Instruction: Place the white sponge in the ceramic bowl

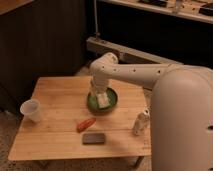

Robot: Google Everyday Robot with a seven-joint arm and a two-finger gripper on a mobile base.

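A green ceramic bowl (pixel 113 102) sits near the middle of the wooden table (pixel 55 92). A white sponge (pixel 103 100) lies inside the bowl, near its centre. My gripper (pixel 97 94) hangs straight down from the white arm over the bowl's left part. It is right at the sponge and looks to touch its top. The arm's wrist hides the gripper's upper part.
A clear plastic cup (pixel 31 110) stands at the table's left edge. An orange carrot-like piece (pixel 86 123) and a dark grey block (pixel 94 138) lie in front of the bowl. A small white bottle (pixel 140 122) stands at the right. My white body fills the right side.
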